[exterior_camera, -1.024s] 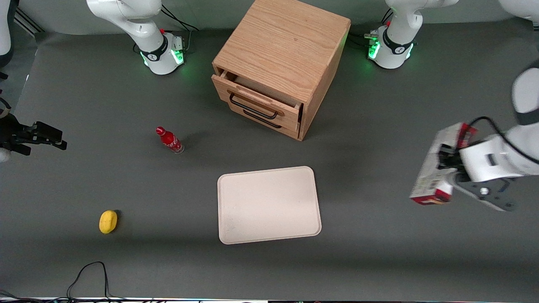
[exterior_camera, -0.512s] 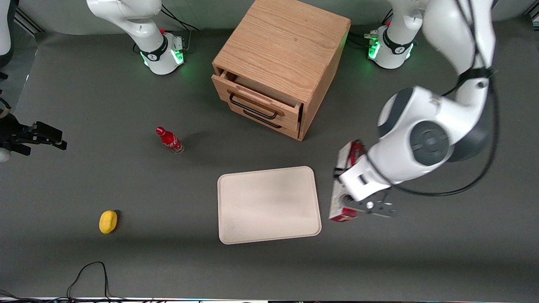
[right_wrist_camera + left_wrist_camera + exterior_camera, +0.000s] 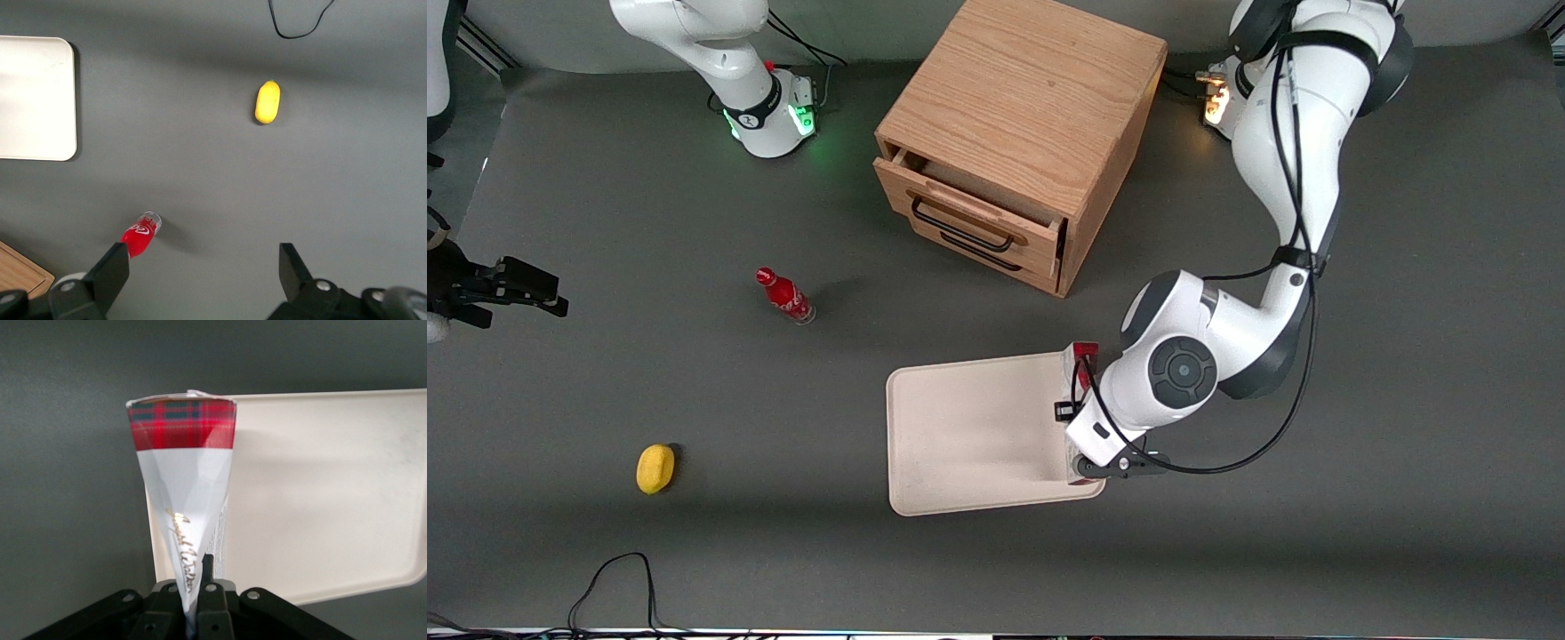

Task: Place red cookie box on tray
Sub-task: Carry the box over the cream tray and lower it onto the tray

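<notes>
I have the hand (image 3: 197,597) clamped on one end of the red cookie box (image 3: 185,487), which hangs over the tray (image 3: 960,427) edge nearest the working arm. The box looks light, a thin carton whose walls pinch inward under the fingers, so I judge it crushable. A gentler hold across its flat faces near the middle would suit it better.

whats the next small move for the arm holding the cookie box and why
Probably a short shift further over the tray, then lower. The gripper, shut on the red cookie box, hangs above the tray's edge at the working arm's end, so part of the box lines up with the rim rather than the flat floor. Releasing here might leave it tipped on the rim.
</notes>
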